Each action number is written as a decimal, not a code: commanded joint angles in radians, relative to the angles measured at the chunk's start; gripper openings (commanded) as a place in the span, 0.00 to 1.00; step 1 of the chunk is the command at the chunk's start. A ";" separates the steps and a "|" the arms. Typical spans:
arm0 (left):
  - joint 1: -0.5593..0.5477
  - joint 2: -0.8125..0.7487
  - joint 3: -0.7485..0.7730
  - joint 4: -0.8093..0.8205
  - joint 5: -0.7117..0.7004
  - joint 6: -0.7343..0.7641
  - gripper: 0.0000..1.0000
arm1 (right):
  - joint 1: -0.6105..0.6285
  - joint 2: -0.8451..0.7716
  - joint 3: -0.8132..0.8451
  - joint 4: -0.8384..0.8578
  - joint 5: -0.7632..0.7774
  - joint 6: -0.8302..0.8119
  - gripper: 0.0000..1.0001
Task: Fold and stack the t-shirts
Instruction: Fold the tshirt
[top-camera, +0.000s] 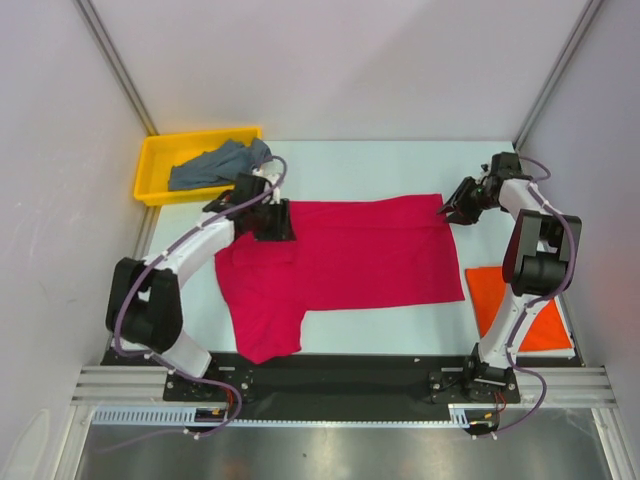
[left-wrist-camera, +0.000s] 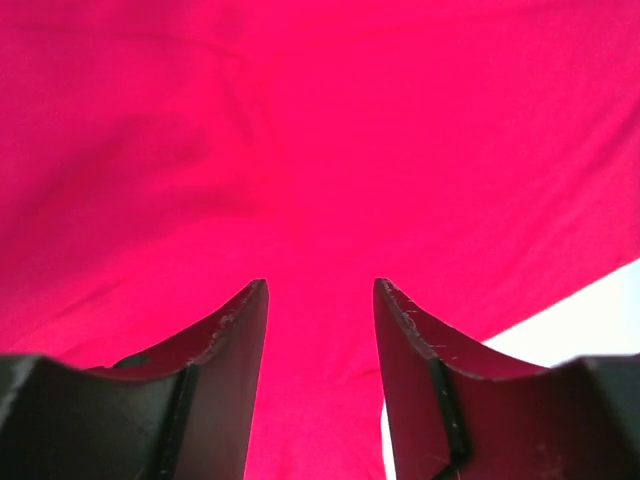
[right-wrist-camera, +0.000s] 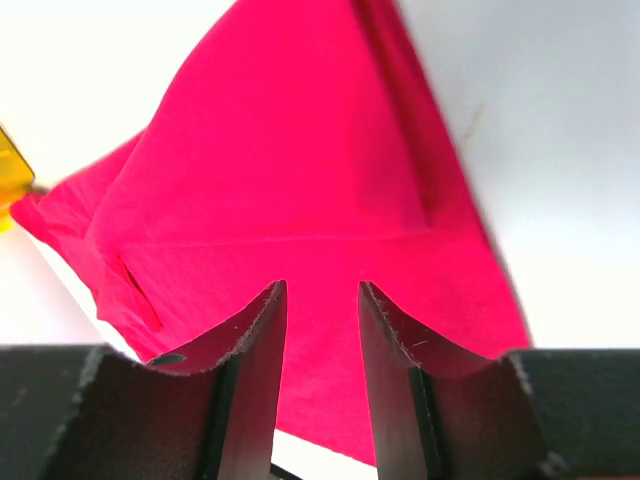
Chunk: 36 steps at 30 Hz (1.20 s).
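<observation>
Lying flat, the crimson-pink soft cloth t-shirt (top-camera: 370, 250) looks light and limp; its far corners offer the hold. Left gripper (top-camera: 272, 222) and right gripper (top-camera: 452, 207) sit there, jaws half-parted, nothing clamped.

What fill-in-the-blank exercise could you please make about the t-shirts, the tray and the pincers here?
1. The grey-blue t-shirt lies in the ____ tray.
2. The folded orange-red t-shirt lies on the ____ side of the table.
3. At the far edge of the spread crimson-pink t-shirt, the left pincer and the right pincer both have their jaws ____.
Missing words: yellow; right; open.
</observation>
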 joint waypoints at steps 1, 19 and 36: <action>-0.065 0.101 0.081 -0.025 -0.113 0.067 0.51 | -0.001 -0.003 0.001 0.014 -0.065 0.002 0.40; -0.144 0.318 0.190 -0.122 -0.246 0.070 0.44 | -0.032 0.040 -0.014 0.053 -0.112 0.029 0.43; -0.168 0.307 0.144 -0.147 -0.229 0.049 0.38 | -0.036 0.083 -0.007 0.071 -0.031 0.099 0.37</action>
